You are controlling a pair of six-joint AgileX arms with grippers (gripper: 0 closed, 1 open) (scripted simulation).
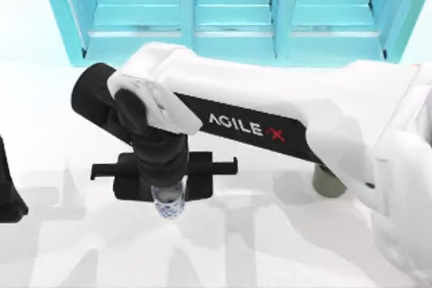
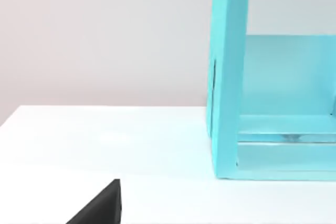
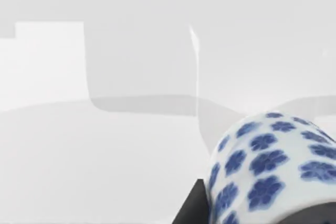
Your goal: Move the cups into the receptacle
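Our right arm stretches leftward across the table [image 1: 283,247], wrist pointing down. Right gripper [image 1: 167,197] pinches the blue-patterned cup [image 1: 168,202] left of centre. Olive-grey cup [image 1: 329,181] sits under the arm, right. Left gripper [image 1: 8,200] parked at left edge; fingers' state unclear.

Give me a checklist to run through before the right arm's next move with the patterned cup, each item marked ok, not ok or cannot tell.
1. Right gripper placed at the blue-patterned cup: ok, the cup sits right below the wrist in the top view and close against a dark finger in the right wrist view.
2. Grip closed firmly on that cup: cannot tell.
3. Cup lifted off the table: cannot tell.
4. Olive-grey cup out of the way: ok, it stands apart on the right, partly under the arm.
5. Left gripper clear: ok, parked at the left edge.
6. Path to the box confirmed: cannot tell.
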